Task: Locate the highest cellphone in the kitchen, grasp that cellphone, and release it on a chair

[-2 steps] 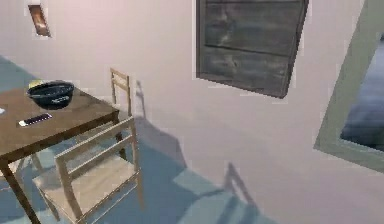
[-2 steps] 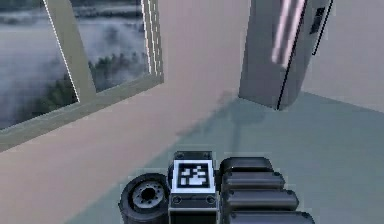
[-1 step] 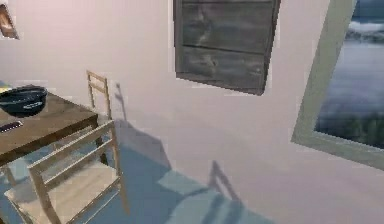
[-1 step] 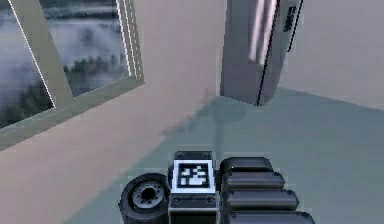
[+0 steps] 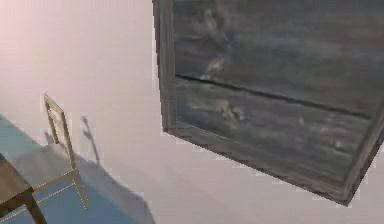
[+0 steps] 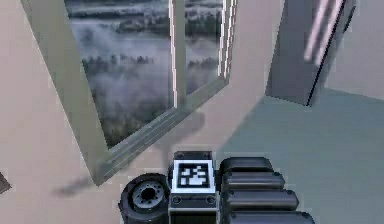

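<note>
A light wooden chair (image 5: 60,135) stands against the pale wall at the forward view's lower left, its slatted back upright. At the bottom edge of the arm side view sits the drawn-in arm, with one white marked square (image 6: 196,175) on it. Left of that square is the gripper's (image 6: 148,198) dark rounded body. I cannot make out its far end, so I cannot tell whether it holds anything.
A brown table corner (image 5: 12,190) pokes in at the forward view's bottom left. A big dark wooden panel (image 5: 275,85) covers the wall at upper right. The arm side view has a tall window (image 6: 140,70), a dark grey upright unit (image 6: 315,50) and grey-blue floor (image 6: 300,130).
</note>
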